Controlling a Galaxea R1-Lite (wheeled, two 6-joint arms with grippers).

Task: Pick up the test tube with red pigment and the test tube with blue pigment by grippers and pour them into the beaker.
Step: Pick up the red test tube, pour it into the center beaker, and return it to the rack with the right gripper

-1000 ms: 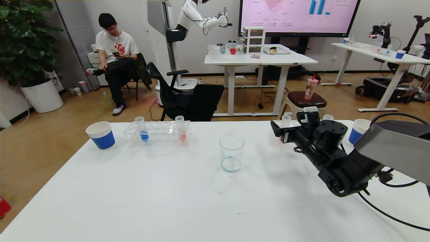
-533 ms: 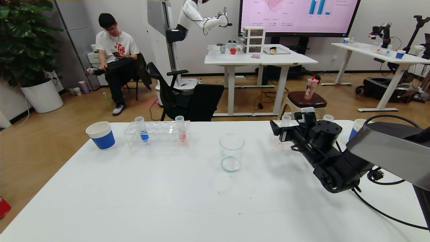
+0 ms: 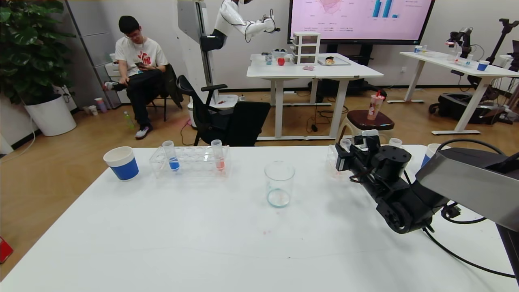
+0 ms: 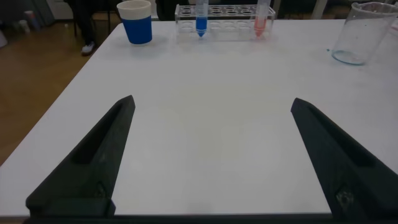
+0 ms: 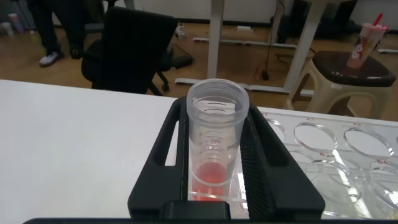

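right hand (image 5: 215, 155): clamped on red tube (image 5: 217, 140) in right rack (image 5: 348, 155) | left hand (image 4: 211, 155): apart, above desk (image 4: 211, 106) | beaker (image 3: 279, 184): mid-desk

The right gripper (image 3: 345, 155) was matte black with a small light-grey box on top, its arm built of rounded black joints under a grey casing, black cables looping behind. The left gripper (image 4: 211, 155) showed two tapered black fingers.
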